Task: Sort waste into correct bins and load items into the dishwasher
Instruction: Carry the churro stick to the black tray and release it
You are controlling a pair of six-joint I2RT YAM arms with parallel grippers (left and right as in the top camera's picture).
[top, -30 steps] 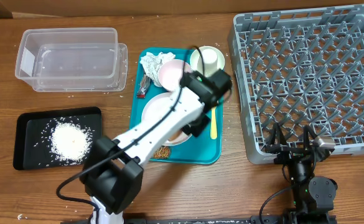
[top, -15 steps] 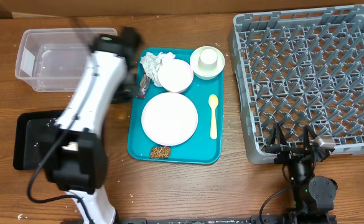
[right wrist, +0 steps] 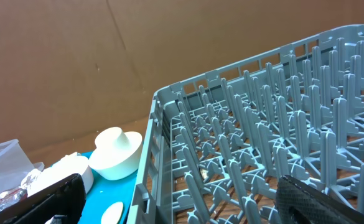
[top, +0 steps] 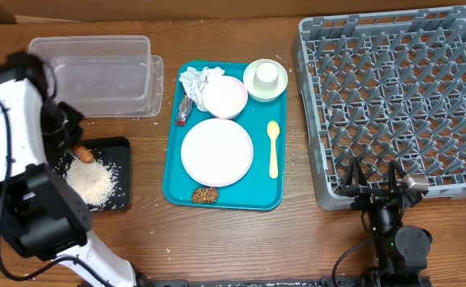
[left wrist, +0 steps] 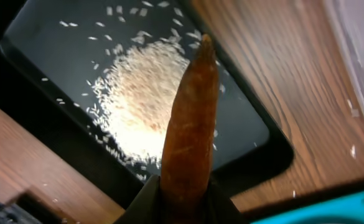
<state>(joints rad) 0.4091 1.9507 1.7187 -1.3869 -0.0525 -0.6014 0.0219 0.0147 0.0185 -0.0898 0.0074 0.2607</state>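
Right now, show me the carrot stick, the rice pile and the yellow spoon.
carrot stick (left wrist: 190,137): left wrist view, middle of its length.
rice pile (top: 89,181): overhead view, centre of the heap.
yellow spoon (top: 273,155): overhead view, midway along the handle.

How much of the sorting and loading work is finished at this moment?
Done: rice lies piled in the black tray. In hand: the left pincer holds the carrot stick above that tray. Left: the napkin, red wrapper and brown chunk on the teal tray; the plate, pink bowl, cup, whitish bowl and spoon are not yet in the dish rack. The right pincer is open.
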